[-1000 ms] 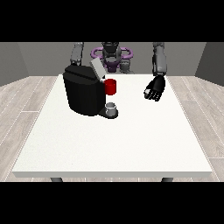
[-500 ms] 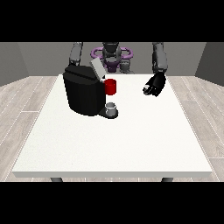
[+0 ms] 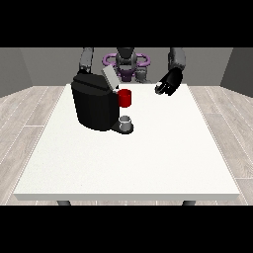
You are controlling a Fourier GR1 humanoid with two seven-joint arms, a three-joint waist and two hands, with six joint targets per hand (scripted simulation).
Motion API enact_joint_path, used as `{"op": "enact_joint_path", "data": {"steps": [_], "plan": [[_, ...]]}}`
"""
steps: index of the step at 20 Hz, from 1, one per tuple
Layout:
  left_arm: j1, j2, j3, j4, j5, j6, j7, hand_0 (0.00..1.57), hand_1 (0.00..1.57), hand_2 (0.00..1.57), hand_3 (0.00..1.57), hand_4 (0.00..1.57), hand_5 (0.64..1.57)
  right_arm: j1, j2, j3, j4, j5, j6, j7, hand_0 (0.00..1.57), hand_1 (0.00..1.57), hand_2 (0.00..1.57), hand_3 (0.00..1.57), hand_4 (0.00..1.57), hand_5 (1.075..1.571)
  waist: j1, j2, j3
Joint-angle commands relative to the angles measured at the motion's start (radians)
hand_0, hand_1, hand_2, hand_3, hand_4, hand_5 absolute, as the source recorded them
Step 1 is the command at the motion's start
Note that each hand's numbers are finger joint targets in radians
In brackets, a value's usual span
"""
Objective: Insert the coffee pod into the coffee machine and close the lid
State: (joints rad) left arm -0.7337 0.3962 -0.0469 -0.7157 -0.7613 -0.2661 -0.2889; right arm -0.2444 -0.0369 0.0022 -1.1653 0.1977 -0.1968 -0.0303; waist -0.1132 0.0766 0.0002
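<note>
Since a second ago your hand at the view's right (image 3: pixel 168 83) has lifted, curled on something pale, probably the pod; lid (image 3: pixel 109 77) stands open on the machine (image 3: pixel 94 104) to receive it.

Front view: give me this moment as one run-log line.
coffee machine: lid raised | hand at the view's right: curled on small white object, likely the coffee pod, beside machine | other hand: hidden behind machine

A plain room: grey walls (image 3: pixel 29 66), wood-plank floor (image 3: pixel 24 113), one white table (image 3: pixel 128 163).
</note>
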Motion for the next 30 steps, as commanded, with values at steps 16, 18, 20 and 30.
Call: {"op": "enact_joint_path", "data": {"steps": [16, 18, 20, 30], "plan": [[-0.324, -0.005, 0.153, -0.007, 0.083, -0.206, 0.229, 1.23, 1.23, 1.26, 1.27, 0.50, 1.571, -0.052, -0.002, 0.023, -0.080, -0.028, 0.039, 0.033, 0.00, 0.00, 0.00, 0.00, 0.00, 1.571, -0.131, -0.003, -0.0002], [-0.394, -0.005, 0.166, -0.016, 0.083, -0.192, 0.261, 1.20, 1.20, 1.24, 1.26, 0.49, 1.571, -0.082, 0.003, 0.008, -0.068, -0.034, 0.028, -0.015, 0.00, 0.00, 0.00, 0.00, 0.00, 1.571, -0.142, 0.050, 0.0002], [-0.412, 0.004, 0.164, -0.019, 0.078, -0.200, 0.263, 1.26, 1.26, 1.29, 1.27, 0.49, 1.571, -0.094, -0.009, -0.001, -0.071, -0.033, 0.029, -0.001, 0.00, 0.00, 0.00, 0.00, 0.00, 1.571, -0.135, 0.057, 0.0001], [-0.483, 0.011, 0.170, -0.002, 0.059, -0.176, 0.270, 1.27, 1.27, 1.30, 1.26, 0.47, 1.571, -0.141, -0.027, -0.052, -0.074, -0.063, 0.028, -0.017, 0.00, 0.00, 0.00, 0.00, 0.00, 1.571, -0.163, 0.145, 0.0003]]}}
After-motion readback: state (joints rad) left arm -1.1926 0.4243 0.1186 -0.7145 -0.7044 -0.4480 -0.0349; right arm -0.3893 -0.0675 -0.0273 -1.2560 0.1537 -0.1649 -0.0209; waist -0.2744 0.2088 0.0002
